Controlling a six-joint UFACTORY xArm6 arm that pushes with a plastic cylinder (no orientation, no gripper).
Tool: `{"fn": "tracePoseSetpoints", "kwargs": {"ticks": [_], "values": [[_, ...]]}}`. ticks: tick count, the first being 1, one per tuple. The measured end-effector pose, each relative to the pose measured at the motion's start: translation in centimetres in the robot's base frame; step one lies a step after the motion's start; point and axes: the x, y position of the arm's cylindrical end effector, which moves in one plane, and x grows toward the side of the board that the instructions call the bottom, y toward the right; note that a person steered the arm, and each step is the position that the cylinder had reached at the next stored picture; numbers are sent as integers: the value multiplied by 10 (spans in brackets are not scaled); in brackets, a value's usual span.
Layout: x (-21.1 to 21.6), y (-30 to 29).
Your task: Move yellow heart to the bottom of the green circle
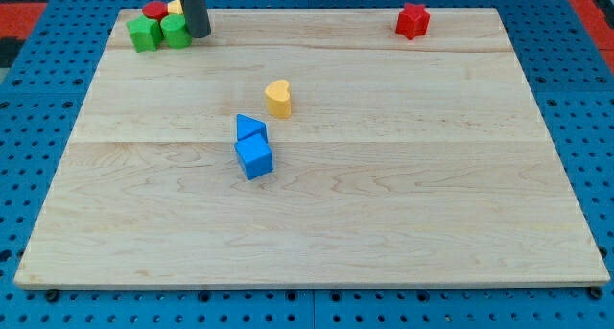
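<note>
The yellow heart (pixel 278 98) lies near the middle of the wooden board (pixel 384 214), a little toward the view's top. The green circle (pixel 175 30) sits in a cluster at the view's top left corner. My rod comes down from the view's top edge and my tip (pixel 198 34) rests just right of the green circle, touching or nearly touching it. The tip is far to the upper left of the yellow heart.
The top left cluster also holds a green star-like block (pixel 145 34), a red round block (pixel 154 10) and a yellow block (pixel 175 7) partly hidden behind the rod. A blue triangle (pixel 248 128) and blue cube (pixel 254 158) lie below the heart. A red star block (pixel 413 20) sits top right.
</note>
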Motion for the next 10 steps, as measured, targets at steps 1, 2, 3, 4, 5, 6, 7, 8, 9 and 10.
{"fn": "tracePoseSetpoints", "kwargs": {"ticks": [1, 2, 3, 4, 5, 6, 7, 8, 9, 10], "values": [[43, 70], [56, 155], [116, 208], [159, 218], [164, 175], [151, 131], [130, 118], [111, 120], [111, 120], [111, 120]]}}
